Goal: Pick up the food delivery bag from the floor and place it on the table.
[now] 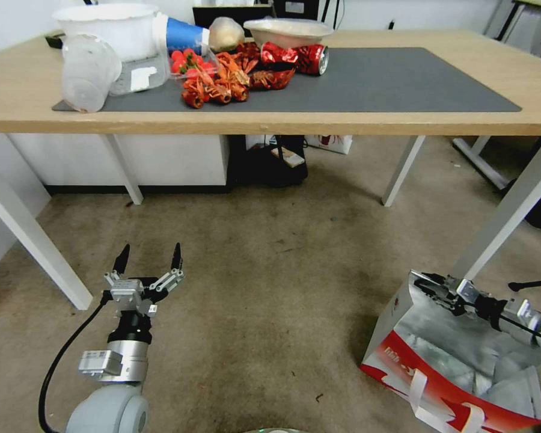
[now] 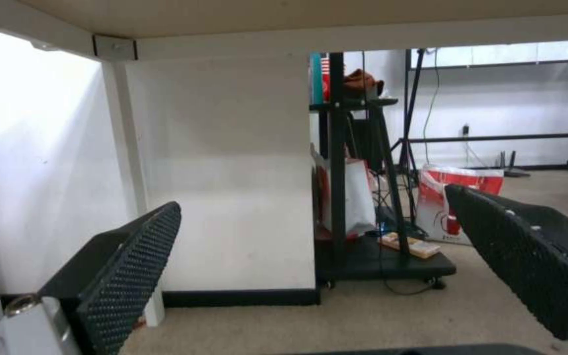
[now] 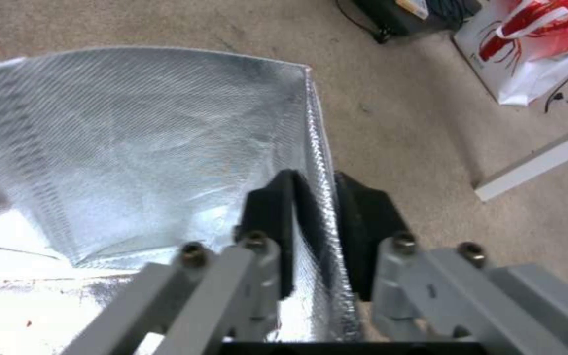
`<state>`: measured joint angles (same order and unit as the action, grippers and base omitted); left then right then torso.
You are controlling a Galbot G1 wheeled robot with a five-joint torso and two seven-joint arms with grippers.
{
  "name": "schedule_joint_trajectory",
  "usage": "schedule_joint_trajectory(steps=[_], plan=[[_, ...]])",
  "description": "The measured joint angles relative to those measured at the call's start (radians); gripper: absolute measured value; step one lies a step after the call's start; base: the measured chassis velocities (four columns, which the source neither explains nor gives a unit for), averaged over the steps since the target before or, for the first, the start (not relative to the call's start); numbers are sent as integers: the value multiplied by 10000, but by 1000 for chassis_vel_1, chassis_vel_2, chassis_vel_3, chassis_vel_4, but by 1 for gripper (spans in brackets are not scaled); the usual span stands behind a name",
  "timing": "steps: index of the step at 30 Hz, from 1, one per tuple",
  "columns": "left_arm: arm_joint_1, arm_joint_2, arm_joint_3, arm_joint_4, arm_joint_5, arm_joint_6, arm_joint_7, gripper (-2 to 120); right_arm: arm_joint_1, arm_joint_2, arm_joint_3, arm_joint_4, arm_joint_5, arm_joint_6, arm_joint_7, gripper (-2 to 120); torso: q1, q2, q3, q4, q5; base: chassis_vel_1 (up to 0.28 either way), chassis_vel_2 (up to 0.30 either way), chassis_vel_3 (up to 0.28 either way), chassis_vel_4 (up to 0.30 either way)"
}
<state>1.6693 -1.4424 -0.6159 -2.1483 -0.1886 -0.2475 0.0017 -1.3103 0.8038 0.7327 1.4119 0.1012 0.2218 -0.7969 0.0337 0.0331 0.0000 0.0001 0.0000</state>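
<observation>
Food delivery bag (image 1: 457,367) on floor (image 1: 270,300); right gripper (image 3: 315,197) fingers pinch its rim; left gripper (image 1: 149,257) fingers spread.

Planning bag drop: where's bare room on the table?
Free: right half of the dark grey mat and the bare wood of the table beyond it. Crowded: left end, with white tubs, crayfish and crushed can. Right gripper jaws pinch the food delivery bag wall.

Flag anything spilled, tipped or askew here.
On the table, a red can and a clear cup lie on their sides beside loose crayfish. The bag leans on the floor, its rim pinched in the right pincer. Left pincer hangs open.
</observation>
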Motion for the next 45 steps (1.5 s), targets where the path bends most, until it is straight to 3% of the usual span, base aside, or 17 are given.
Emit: schedule_joint_trajectory(steps=[5,11,18,29,45], plan=[[39,-21,-6,-27,15,-70,-1,100,-42,-4,40,9,55,16,-35,0,0,0,0,0,0,0,0,0,0],[56,-8,-22,-51,16,-91,-2,100,-208,61,143,134,270,18,50,0,0,0,0,0,0,0,0,0,0],[93,10,21,-52,12,-52,1,100,-870,92,179,650,1625,-225,883,0,0,0,0,-1,0,0,0,0,0],[50,57,49,89,11,-92,7,100,-2408,-43,568,2645,4135,-999,2050,0,0,0,0,0,-2,0,0,0,0],[-34,103,6,244,-18,-140,12,100,-3399,-380,215,5285,5727,-1454,3687,0,0,1,0,1,-2,0,0,0,0]])
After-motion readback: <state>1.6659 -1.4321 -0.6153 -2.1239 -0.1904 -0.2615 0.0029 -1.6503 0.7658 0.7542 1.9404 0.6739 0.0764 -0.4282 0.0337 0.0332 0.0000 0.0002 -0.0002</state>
